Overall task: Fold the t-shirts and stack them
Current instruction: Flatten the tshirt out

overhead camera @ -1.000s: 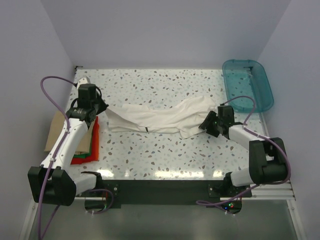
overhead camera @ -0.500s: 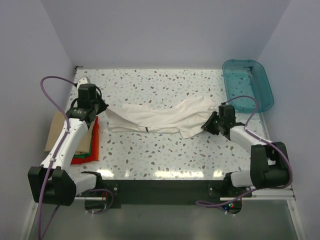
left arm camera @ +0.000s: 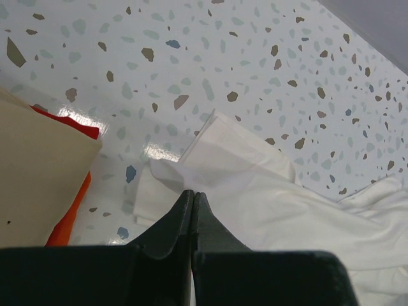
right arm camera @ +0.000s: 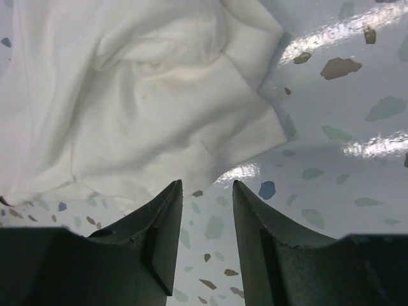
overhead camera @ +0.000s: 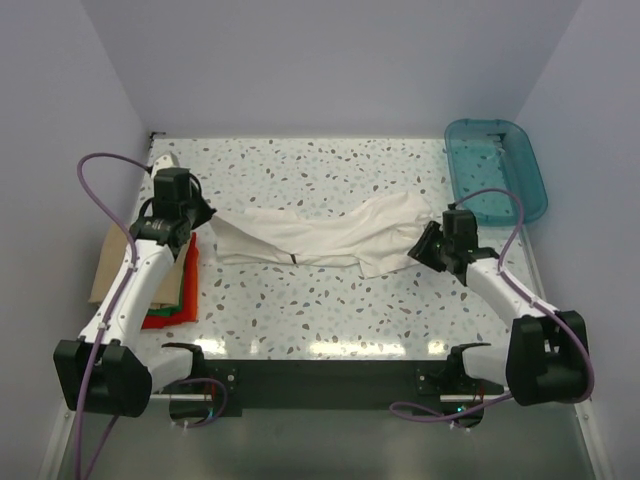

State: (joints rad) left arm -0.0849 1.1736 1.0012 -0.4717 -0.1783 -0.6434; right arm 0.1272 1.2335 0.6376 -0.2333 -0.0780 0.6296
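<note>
A large white t-shirt (overhead camera: 320,238) lies stretched across the middle of the table. My left gripper (overhead camera: 207,219) is shut on its left end; in the left wrist view the jaws (left arm camera: 192,193) are pressed together over the white cloth (left arm camera: 268,204). My right gripper (overhead camera: 421,246) is open and empty at the shirt's right end. In the right wrist view its tips (right arm camera: 206,185) sit just short of the shirt's edge (right arm camera: 146,108). A folded stack of tan (overhead camera: 112,262), green (overhead camera: 186,290) and red (overhead camera: 166,316) t-shirts lies at the left, under my left arm.
A teal plastic bin (overhead camera: 497,170) stands at the back right, behind my right arm. The folded stack reaches the table's left edge. Walls close in the left, back and right sides. The tan shirt (left arm camera: 38,172) and red shirt (left arm camera: 71,213) show left of the left jaws.
My right arm has drawn back to the right and its elbow has swung outward; the open gripper sits slightly farther from the shirt. The left arm and the shirt have hardly moved.
</note>
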